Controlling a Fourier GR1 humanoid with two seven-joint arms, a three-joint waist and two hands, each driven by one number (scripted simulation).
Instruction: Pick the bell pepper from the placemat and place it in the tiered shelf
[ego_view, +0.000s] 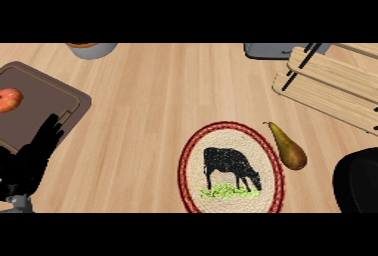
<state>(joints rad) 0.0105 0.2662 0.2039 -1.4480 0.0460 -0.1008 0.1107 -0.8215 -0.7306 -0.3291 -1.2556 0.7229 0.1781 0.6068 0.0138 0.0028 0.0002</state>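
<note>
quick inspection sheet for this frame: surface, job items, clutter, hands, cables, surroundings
Surface: light wooden counter.
Job's things: oval placemat with red border and a cow picture at centre bottom; wooden tiered shelf at upper right. No bell pepper seen; nothing lies on the placemat.
Clutter: pear lies just right of the placemat, at its border; brown tray at left carries an apple near the view's edge; grey container at the top edge; dark grey object behind the shelf, cut off.
Hands: left hand at lower left, open, fingers up, holding nothing. Right hand not seen; the black shape at lower right edge is a bowl or pot.
Cables: nothing seen.
Surroundings: nothing seen beyond the counter.
</note>
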